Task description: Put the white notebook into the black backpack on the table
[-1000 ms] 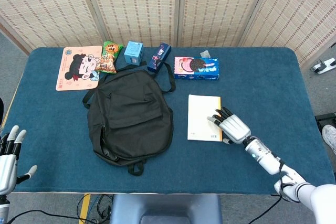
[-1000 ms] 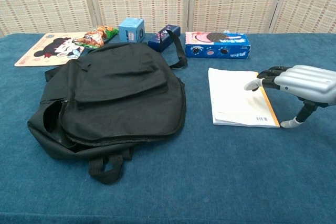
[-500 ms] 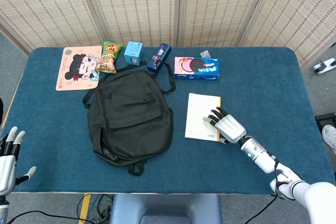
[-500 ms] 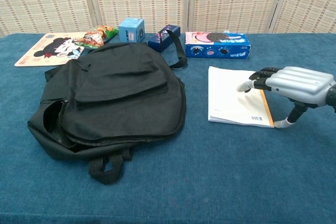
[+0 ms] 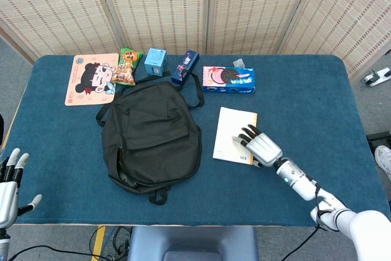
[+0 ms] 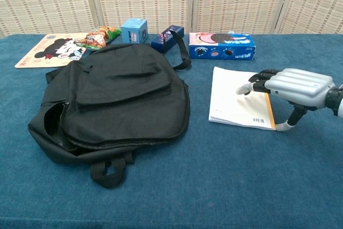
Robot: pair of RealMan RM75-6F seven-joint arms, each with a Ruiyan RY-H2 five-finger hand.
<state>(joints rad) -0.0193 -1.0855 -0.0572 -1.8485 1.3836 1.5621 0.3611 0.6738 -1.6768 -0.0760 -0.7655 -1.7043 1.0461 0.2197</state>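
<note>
The white notebook [image 5: 233, 134] [image 6: 235, 102] lies flat on the blue table, just right of the black backpack [image 5: 150, 137] [image 6: 110, 100]. My right hand [image 5: 261, 147] [image 6: 292, 87] rests on the notebook's right side, its fingers spread over the cover and its thumb down at the near right corner. The backpack lies flat with its zipper gaping along the left side. My left hand [image 5: 9, 183] hovers open off the table's near left corner, seen only in the head view.
Along the far edge sit a cartoon mat [image 5: 90, 79], a snack bag [image 5: 127, 65], a light blue box [image 5: 155, 60], a dark blue box [image 5: 185, 66] and a cookie box [image 5: 228, 79]. A folding screen stands behind the table.
My right hand has pushed the notebook leftward, toward the backpack, turning it slightly. The left hand has dropped a little lower at the frame edge.
</note>
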